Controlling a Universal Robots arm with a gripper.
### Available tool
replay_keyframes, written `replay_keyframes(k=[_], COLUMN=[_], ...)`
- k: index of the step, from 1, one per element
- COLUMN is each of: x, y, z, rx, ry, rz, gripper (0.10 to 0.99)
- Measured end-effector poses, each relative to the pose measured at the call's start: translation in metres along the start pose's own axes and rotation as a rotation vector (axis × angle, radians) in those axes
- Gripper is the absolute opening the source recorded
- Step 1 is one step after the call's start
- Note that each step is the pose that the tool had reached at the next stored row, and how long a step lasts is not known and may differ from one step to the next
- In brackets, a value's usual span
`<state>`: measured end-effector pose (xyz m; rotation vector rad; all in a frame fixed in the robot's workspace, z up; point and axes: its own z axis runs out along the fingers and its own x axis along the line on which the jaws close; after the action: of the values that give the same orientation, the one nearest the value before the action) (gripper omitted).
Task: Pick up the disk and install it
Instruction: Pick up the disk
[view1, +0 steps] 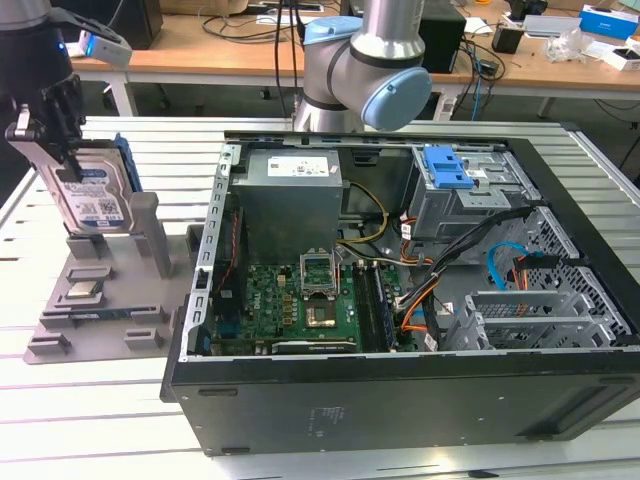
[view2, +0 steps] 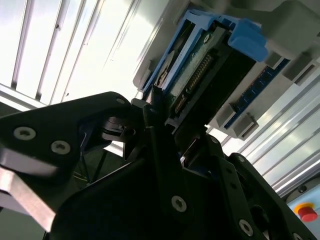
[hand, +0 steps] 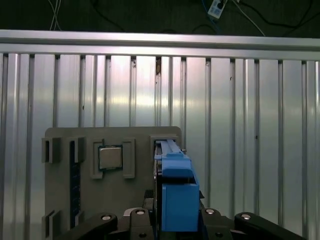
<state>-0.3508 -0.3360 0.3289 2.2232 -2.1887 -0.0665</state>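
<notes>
the disk, at nine o'clock of the case, was clamped by the gripper and could be jammed in its stand if tilted.

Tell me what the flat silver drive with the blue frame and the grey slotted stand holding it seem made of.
The flat silver disk looks like bare metal with a dull sheen, under a paper-like printed label. Its bright blue frame seems to be moulded plastic: even colour, soft gloss. The grey slotted stand looks like matt plastic, uniform and unreflective.
</notes>
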Motion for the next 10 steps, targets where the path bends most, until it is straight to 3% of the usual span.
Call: replay_keyframes(k=[10], x=[-0.0004], y=[0.0005], z=[-0.019], rx=[0.0], ry=[-0.0001], rz=[0.0], gripper=[0.365])
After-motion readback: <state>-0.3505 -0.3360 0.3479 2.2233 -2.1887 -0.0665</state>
